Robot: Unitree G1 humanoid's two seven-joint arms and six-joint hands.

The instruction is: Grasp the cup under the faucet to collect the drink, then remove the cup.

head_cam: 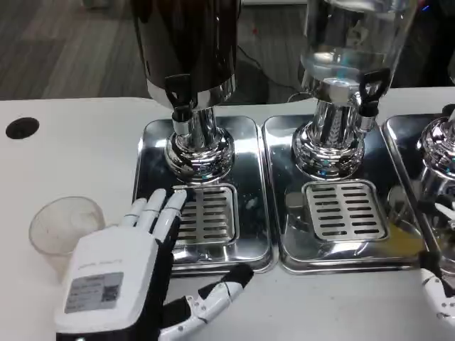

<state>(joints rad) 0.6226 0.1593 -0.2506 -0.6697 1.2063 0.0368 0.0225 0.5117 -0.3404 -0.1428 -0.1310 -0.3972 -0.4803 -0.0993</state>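
The only lettering in sight stands on the white back of the robot's left hand (106, 280). A line of small grey print runs across the upper part of that back, too faint and blurred to read. Below it sits a grey rectangular sticker (94, 293) carrying a small square code at its right end and more tiny print beside it, likewise not legible.

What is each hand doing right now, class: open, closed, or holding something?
Left hand: open, fingers spread, holding nothing; the cup sits beside it.
Right hand: looks open, but whether it holds anything cannot be told; just an edge shows.
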